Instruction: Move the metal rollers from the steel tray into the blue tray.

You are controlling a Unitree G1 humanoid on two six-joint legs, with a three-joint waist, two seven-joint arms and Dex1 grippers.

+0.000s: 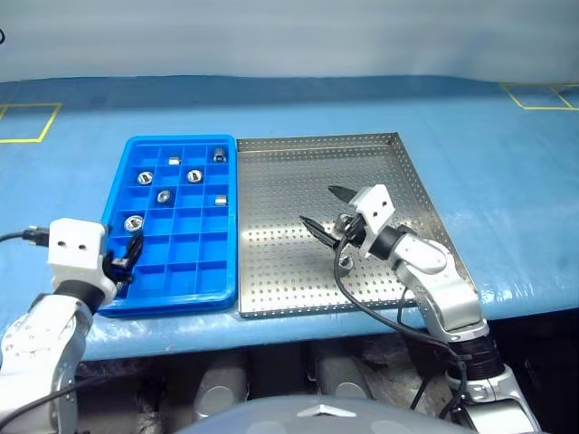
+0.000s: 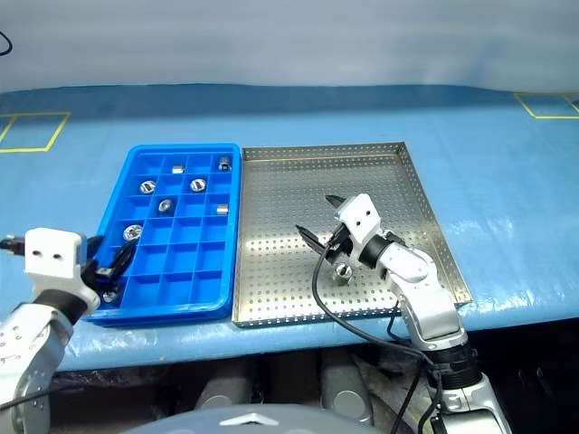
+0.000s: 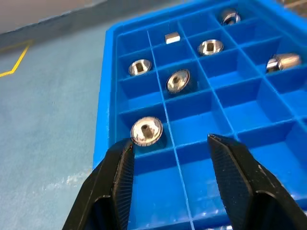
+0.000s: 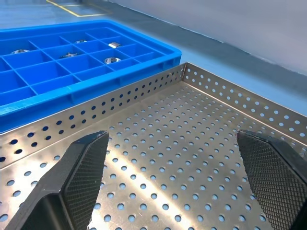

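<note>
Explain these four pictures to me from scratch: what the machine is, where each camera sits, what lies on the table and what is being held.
This is a two-armed humanoid robot at a blue-covered table. Two pictures come from cameras in its head, looking down over both arms. The other two come from a camera on each wrist, looking along that arm's two black fingers.

On the table sit a blue tray divided into small compartments and, beside it, a perforated steel tray. Eight shiny metal rollers lie in separate compartments of the blue tray. Two more rollers lie on the steel tray under the right arm.

The left gripper hovers over the blue tray, fingers apart, holding nothing. The right gripper hangs wide open above the steel tray, also empty.
</note>
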